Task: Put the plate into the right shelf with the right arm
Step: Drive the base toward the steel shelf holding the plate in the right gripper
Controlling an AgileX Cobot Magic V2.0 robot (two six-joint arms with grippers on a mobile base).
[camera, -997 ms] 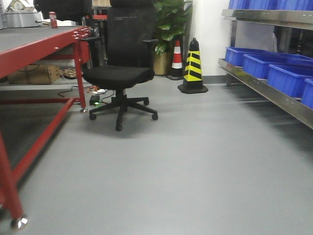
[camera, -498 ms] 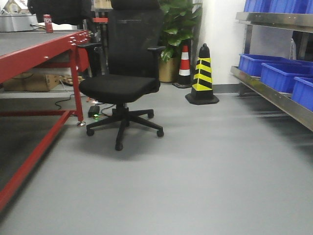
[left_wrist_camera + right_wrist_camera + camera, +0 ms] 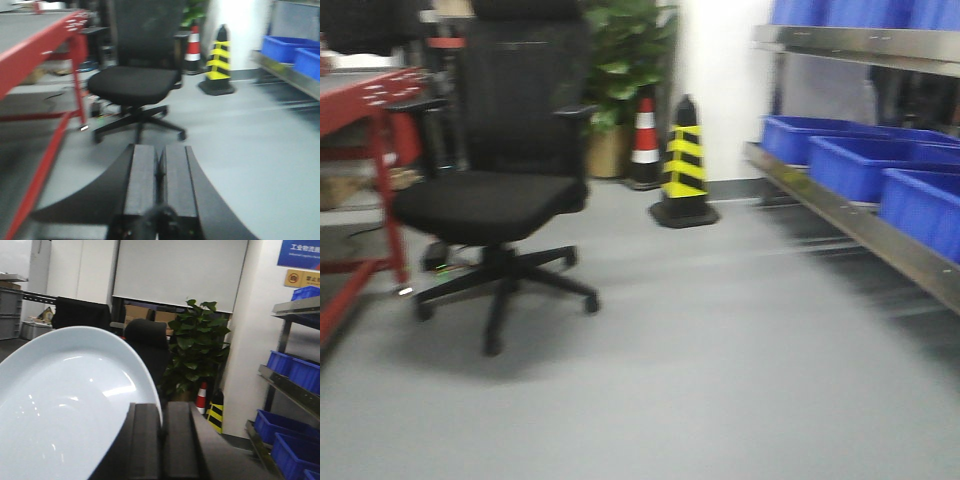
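1. Though motion blurs the front view, the shelf point(image 3: 860, 228) shows along the right, its steel lip carrying blue bins point(image 3: 855, 165). A black chair point(image 3: 495, 195) stands on the grey floor point(image 3: 720, 380) beside a red counter point(image 3: 365, 100) at left. A yellow-and-black cone point(image 3: 684, 165) and a plant point(image 3: 620, 60) sit near the back wall.
2. In the left wrist view, the left jaws are fully closed, their pads point(image 3: 142, 175) pressed together with nothing between them. They hang above the floor and face the chair, with the counter to the left and the shelf at the right edge.
3. In the right wrist view, the right jaws are clamped on the near rim of the plate point(image 3: 65, 400). White and tilted on edge, it fills the lower left and is held in the air. The shelf stands well apart at the right, and the plate is not yet on it.
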